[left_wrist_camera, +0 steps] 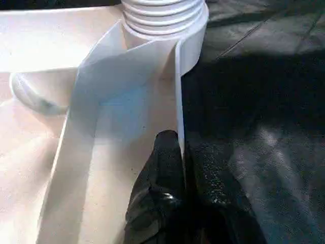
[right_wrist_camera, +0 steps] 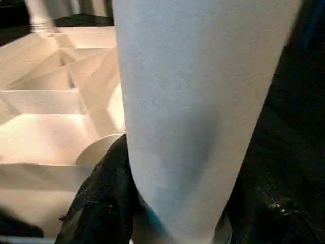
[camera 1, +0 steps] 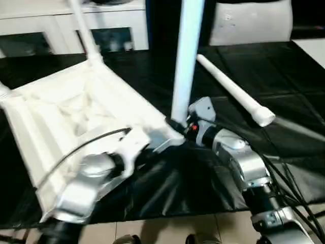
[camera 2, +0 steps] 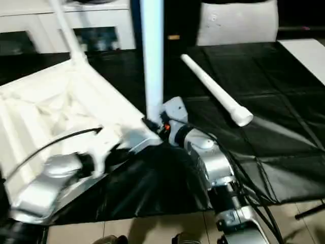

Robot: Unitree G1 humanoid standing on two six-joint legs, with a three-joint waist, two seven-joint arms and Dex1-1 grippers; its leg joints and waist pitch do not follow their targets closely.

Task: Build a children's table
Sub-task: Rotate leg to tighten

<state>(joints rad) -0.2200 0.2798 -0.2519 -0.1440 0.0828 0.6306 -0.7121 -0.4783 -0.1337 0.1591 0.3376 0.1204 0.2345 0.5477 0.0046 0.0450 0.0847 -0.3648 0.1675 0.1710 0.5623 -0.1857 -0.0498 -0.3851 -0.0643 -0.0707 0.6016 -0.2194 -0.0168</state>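
Tabletop (camera 1: 76, 117): white plastic, upside down on black floor sheeting (camera 1: 167, 188), ribbed underside facing up, seen ahead and to the robot's left.

Upright leg (camera 1: 187, 56): white tapered tube, standing vertical at the near corner of the tabletop on the robot's right side; threaded end seated at the round corner socket (left_wrist_camera: 167, 25), threads visible in the left wrist view.

Second leg (camera 1: 84, 30): standing at the far corner, tilted slightly.

Loose leg (camera 1: 233, 91): lying flat on the sheeting to the right of the tabletop, well apart from it, wide end nearest the robot.

Right gripper (camera 1: 179, 127): half spread around the base of the upright leg, one black finger (right_wrist_camera: 101, 198) on each side, clasping the tube just above the socket.

Left gripper (left_wrist_camera: 185, 168): pressed together, pinching the thin side wall of the tabletop just beside the corner socket; one finger inside the rim, one outside.

Silver forearms reaching in from the near edge, left over the tabletop rim, right over the sheeting.

White cabinet (camera 1: 76, 25) with glass doors behind the tabletop. Pale tile floor (camera 1: 167, 229) at the near edge of the sheeting.
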